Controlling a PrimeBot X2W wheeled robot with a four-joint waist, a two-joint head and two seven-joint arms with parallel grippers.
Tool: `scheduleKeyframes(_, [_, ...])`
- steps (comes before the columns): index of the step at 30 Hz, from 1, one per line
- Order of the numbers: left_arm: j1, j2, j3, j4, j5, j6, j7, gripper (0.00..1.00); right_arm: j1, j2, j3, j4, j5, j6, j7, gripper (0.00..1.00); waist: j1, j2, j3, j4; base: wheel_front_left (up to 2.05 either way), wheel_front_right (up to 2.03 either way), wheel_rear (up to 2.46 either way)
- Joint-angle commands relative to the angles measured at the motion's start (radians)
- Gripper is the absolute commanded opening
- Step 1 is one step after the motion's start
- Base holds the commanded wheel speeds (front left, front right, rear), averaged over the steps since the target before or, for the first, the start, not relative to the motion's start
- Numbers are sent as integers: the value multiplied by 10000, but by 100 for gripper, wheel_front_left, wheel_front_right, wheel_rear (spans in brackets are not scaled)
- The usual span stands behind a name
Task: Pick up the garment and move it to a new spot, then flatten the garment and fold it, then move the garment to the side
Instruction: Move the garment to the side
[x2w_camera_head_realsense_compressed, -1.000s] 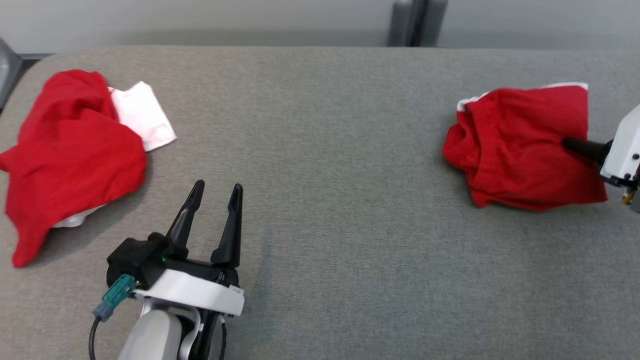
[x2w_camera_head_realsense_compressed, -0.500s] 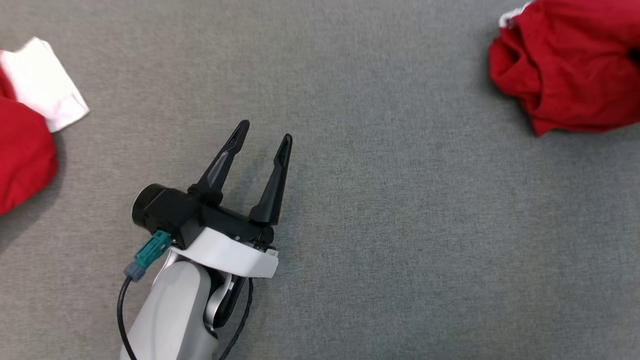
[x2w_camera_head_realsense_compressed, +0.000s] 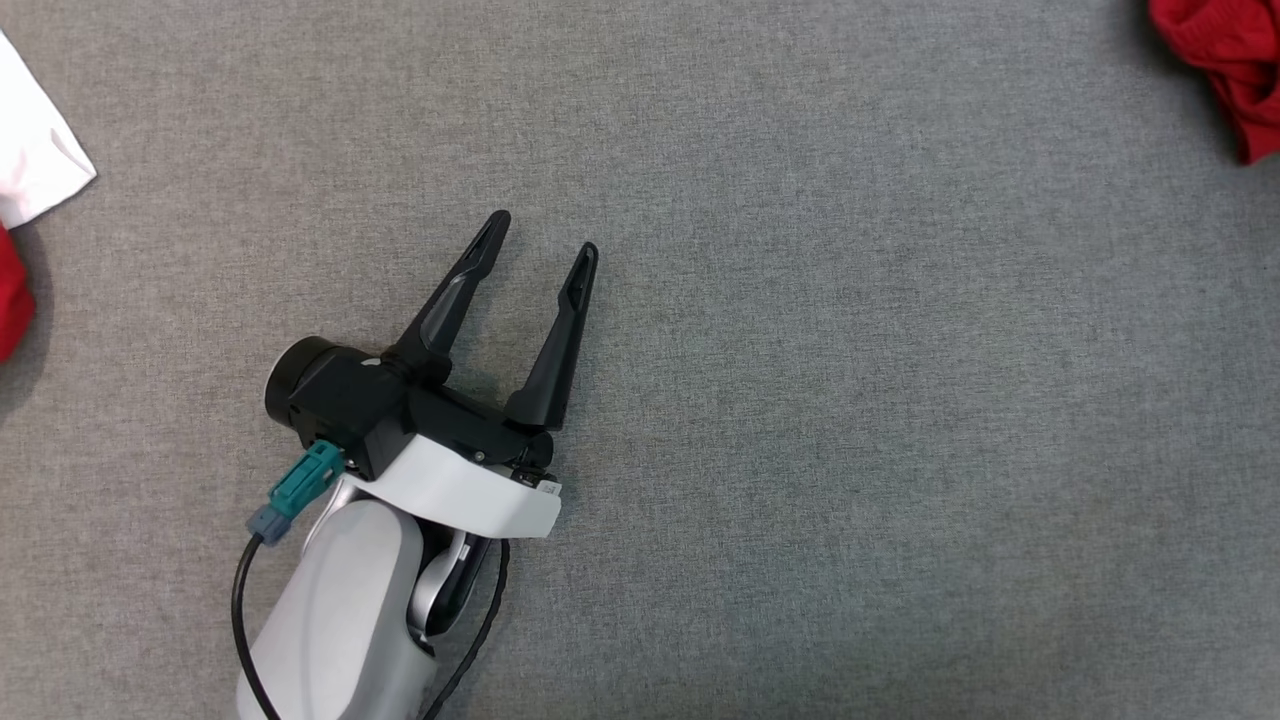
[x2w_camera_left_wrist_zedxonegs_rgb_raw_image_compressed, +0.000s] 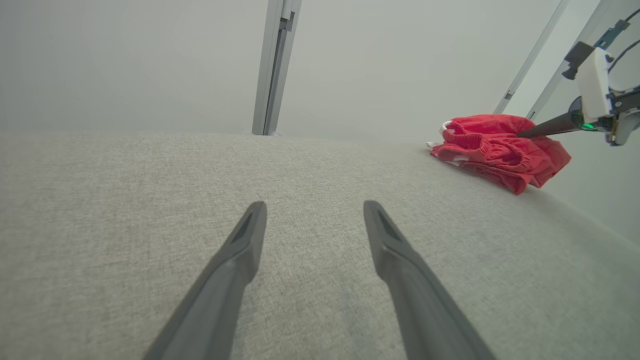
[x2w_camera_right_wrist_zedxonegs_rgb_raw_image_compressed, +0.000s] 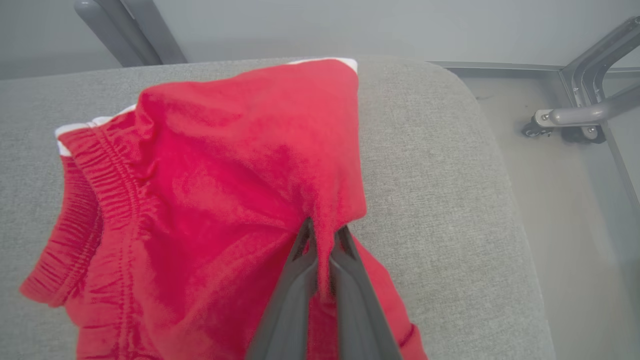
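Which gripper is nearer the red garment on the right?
Right. The right gripper is shut on the garment; the left gripper hangs open over the table, well apart from it.

Looks like a robotics test lab: a table covered in grey cloth, bare pale wall panels joined by a metal post, a castor-footed steel frame on smooth floor, and 1 cabled left gripper.

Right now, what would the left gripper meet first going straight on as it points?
The way looks free: the open left gripper points along the grey table; the red garment lies off to its right. Its height is unclear.
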Motion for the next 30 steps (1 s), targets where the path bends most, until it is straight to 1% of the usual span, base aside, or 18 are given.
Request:
scheduleKeyframes(1, [-174,110,41,11,-6,-10,-11,100,-266,-5,16,326,-204,3,-234,0,0,0,13,-1,0,0,0])
scheduleKeyframes(4, [-161,119,57,28,-1,-10,-11,100,-457,47,82,645,-517,2,-406,0,0,0,8,-16,0,0,0])
scheduleKeyframes(5, [-152,117,57,40,9,-10,-11,100,-542,86,91,784,-659,3,-514,7,0,0,1,-21,0,0,0])
scheduleKeyframes(6, [-146,111,50,50,13,-10,-11,100,-609,152,90,948,-749,2,-604,31,0,0,-8,-24,0,0,0])
scheduleKeyframes(8, [-140,101,34,77,4,-10,-11,100,-687,303,103,1180,-813,3,-707,100,0,0,-34,-30,0,0,0])
scheduleKeyframes(13, [-110,84,20,180,-77,-10,-11,100,-854,496,186,1659,-1081,3,-1147,100,0,0,-197,-55,0,0,0])
scheduleKeyframes(19, [140,70,97,278,-119,-11,-13,100,-1036,625,782,1720,-1590,2,-1629,100,0,0,-798,-183,0,0,0])
scheduleKeyframes(23, [423,70,241,355,-174,-11,-13,100,-914,907,1192,1607,-1758,3,-1976,100,0,0,-1531,-377,0,0,0])
scheduleKeyframes(30, [1225,78,692,506,-230,-11,-12,100,-103,1290,1933,1089,-1404,3,-2741,100,0,0,-3224,-711,0,0,0])
